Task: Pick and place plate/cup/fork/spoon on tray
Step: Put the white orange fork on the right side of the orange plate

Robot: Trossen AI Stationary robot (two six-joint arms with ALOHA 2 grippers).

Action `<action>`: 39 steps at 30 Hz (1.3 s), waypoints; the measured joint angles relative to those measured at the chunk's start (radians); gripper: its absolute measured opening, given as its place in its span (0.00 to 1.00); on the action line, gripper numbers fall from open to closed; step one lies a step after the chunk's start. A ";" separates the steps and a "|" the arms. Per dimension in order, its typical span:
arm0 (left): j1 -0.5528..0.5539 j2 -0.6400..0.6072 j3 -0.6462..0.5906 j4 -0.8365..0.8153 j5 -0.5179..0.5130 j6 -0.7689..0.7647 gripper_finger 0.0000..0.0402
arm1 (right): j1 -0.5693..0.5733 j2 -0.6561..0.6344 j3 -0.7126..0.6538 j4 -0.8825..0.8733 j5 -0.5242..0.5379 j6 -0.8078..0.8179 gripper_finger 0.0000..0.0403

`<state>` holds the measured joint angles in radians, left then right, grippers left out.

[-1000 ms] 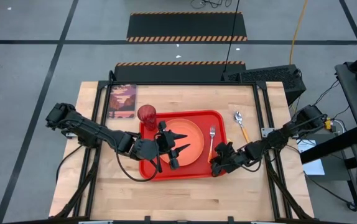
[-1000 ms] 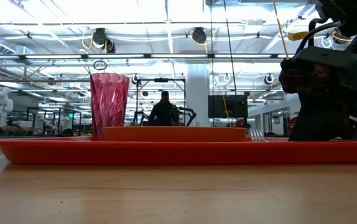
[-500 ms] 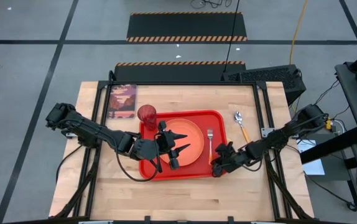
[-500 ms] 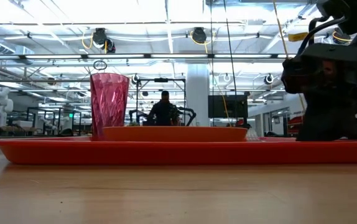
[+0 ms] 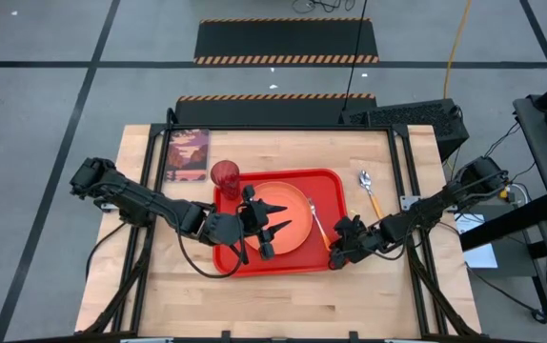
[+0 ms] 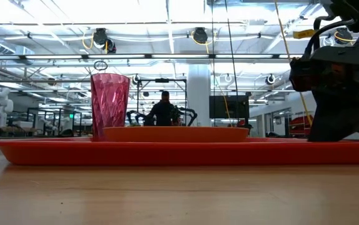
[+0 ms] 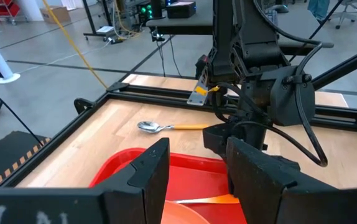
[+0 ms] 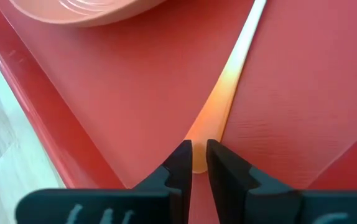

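1. Fork (image 5: pixel 316 221) in the high view: it lies slanted on the red tray (image 5: pixel 329 178), just right of the orange plate (image 5: pixel 288 202), with the right gripper (image 5: pixel 334 257) down at its handle end near the tray's lower right corner. The dark red cup (image 5: pixel 225 176) stands at the tray's upper left corner. So plate, cup and fork look sorted; the spoon (image 5: pixel 369 190) is the one left, lying on the wood just right of the tray. The left gripper (image 5: pixel 275 217) hovers over the plate's left side, fingers spread, holding nothing. A picture card (image 5: pixel 187 155) sits at the table's upper left.

2. Low view: cup (image 6: pixel 109 106) upright at left, plate (image 6: pixel 176 134) a flat orange band mid-frame, tray (image 6: pixel 42 152) rim running right across. The right arm is the dark bulk at the upper right. Can't make out the fork here.

3. Left wrist view: the spoon (image 7: pixel 172 127) is on the wood past the tray (image 7: pixel 117 171), silver bowl, thin orange handle. The right arm looms behind it.

4. Right wrist view: the fork's orange handle (image 8: pixel 228 87) runs from the upper right down into the right gripper (image 8: pixel 197 155), whose fingers sit nearly closed on the handle's tip. Looks like it's pinching it, not let go yet. The plate (image 8: pixel 91 9) edge peeks in at the top left.
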<state>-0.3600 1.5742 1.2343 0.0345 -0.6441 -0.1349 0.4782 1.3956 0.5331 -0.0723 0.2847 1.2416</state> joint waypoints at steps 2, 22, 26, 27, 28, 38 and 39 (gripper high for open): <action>0.000 0.000 0.000 0.000 0.000 0.000 0.41 | 0.000 0.000 0.000 0.001 0.002 0.003 0.11; 0.000 0.000 0.000 0.000 0.000 0.000 0.41 | 0.003 0.035 0.001 0.048 0.029 0.030 0.11; 0.000 0.000 0.000 0.002 0.000 0.000 0.41 | 0.003 0.058 0.004 0.074 0.034 0.028 0.11; 0.000 0.000 0.000 0.002 0.000 0.000 0.41 | 0.003 0.058 0.004 0.073 0.034 0.028 0.11; 0.000 0.000 0.000 0.002 0.000 0.000 0.41 | 0.003 0.058 0.004 0.073 0.035 0.028 0.11; 0.000 0.000 0.000 0.001 0.000 0.000 0.41 | -0.001 0.060 0.003 0.081 0.037 0.011 0.11; 0.000 0.000 0.000 0.001 0.000 0.000 0.41 | -0.001 0.060 0.003 0.084 0.038 0.008 0.11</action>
<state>-0.3599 1.5742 1.2343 0.0353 -0.6441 -0.1348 0.4774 1.4555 0.5358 0.0112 0.3229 1.2492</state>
